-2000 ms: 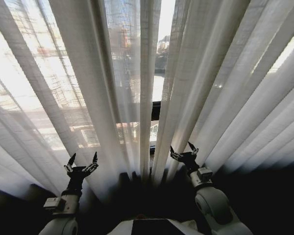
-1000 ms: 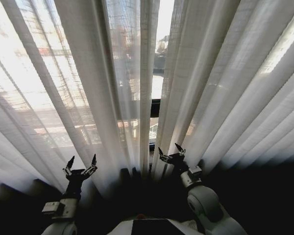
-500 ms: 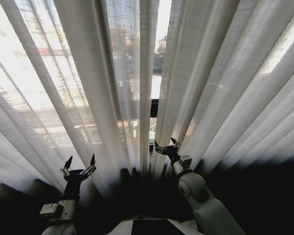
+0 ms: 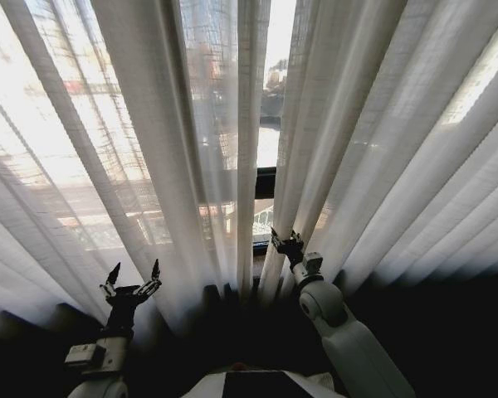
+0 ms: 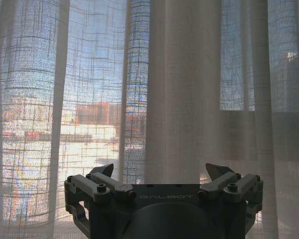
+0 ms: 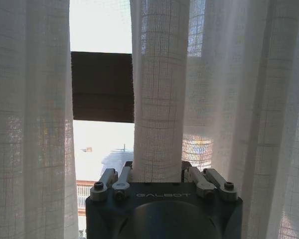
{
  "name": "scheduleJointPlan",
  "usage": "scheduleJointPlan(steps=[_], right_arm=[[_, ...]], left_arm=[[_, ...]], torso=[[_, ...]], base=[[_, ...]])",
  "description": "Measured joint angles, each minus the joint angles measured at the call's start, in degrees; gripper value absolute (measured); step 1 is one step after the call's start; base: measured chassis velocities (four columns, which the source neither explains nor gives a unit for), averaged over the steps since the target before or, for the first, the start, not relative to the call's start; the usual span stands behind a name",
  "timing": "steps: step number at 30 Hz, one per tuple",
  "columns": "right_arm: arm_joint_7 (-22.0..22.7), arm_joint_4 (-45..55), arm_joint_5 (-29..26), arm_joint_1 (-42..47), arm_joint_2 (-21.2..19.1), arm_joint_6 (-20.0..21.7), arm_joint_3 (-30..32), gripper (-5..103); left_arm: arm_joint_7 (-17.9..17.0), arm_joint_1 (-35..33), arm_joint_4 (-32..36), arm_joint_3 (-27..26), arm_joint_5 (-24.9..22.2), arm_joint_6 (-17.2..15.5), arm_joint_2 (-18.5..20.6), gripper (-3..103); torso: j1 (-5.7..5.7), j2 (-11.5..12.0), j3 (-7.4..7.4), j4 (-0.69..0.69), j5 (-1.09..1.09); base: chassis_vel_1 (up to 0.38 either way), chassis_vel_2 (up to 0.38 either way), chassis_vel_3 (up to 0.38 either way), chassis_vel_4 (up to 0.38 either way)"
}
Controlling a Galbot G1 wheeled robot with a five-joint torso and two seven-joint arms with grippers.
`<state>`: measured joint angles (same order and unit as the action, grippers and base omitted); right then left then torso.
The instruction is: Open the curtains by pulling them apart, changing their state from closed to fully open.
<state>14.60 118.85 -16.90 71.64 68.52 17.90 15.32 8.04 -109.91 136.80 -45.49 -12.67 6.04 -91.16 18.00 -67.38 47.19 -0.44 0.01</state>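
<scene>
The curtains hang as two sheer white pleated panels, the left curtain (image 4: 149, 149) and the right curtain (image 4: 373, 166), with a narrow gap between them at the middle. My right gripper (image 4: 285, 240) is raised at the inner edge of the right panel. In the right wrist view a pleat (image 6: 157, 99) runs between the fingers (image 6: 120, 178), which are still closing around it, so the right gripper (image 6: 157, 172) is not yet shut on it. My left gripper (image 4: 133, 279) stands open low in front of the left panel, a little short of the fabric (image 5: 184, 99), with nothing between its fingers (image 5: 105, 172).
Through the gap shows bright window glass and a dark horizontal window bar (image 6: 102, 87). Buildings outside show through the sheer cloth. The floor below the hems is in deep shadow.
My right gripper has moved forward and left to the inner edge of the right panel and its fingers have narrowed around a pleat. The left gripper has stayed almost still.
</scene>
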Motion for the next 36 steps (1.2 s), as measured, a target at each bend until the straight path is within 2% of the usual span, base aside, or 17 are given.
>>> scheduleJointPlan(steps=[1,3,5,6,10,27,36], right_arm=[[0.0,0.3,0.0,0.3,0.0,-0.1,0.2,35],[0.0,0.6,0.0,0.6,0.0,-0.1,0.3,35],[0.0,1.2,0.0,1.1,0.0,-0.2,0.5,24],[0.0,1.2,0.0,1.1,0.0,-0.2,0.5,24],[-0.1,2.3,-0.3,1.6,-0.1,-0.4,0.8,3],[-1.5,4.5,-1.9,3.6,-0.5,-0.2,2.5,0],[-1.5,4.8,-2.0,4.2,-0.5,-0.2,3.6,0]], left_arm=[[0.0,-0.2,0.1,0.0,0.0,0.2,0.0,100],[0.0,-0.3,0.1,0.1,0.0,0.3,0.0,100],[0.0,-0.6,0.1,0.2,0.0,0.7,0.0,100],[0.0,-0.6,0.1,0.2,0.0,0.7,0.0,100],[0.0,-1.0,0.3,0.3,0.0,1.2,0.0,100],[0.0,-2.4,0.3,0.6,0.0,3.1,0.0,100],[0.0,-2.7,0.4,0.9,0.2,3.2,0.0,100]], torso=[[0.0,0.0,0.0,0.0,0.0],[0.0,0.0,0.0,0.0,0.0],[0.0,0.0,0.0,0.0,0.0],[0.0,0.0,0.0,0.0,0.0],[0.0,0.0,0.0,0.0,0.0],[0.0,0.0,0.0,0.0,0.0],[0.0,0.0,-0.01,0.01,-0.01]], base=[[0.0,0.0,0.0,0.0],[0.0,0.0,0.0,0.0],[0.0,0.0,0.0,0.0],[0.0,0.0,0.0,0.0],[0.0,0.0,0.0,0.0],[0.0,0.0,0.0,0.0],[-0.123,-0.155,0.117,0.14]])
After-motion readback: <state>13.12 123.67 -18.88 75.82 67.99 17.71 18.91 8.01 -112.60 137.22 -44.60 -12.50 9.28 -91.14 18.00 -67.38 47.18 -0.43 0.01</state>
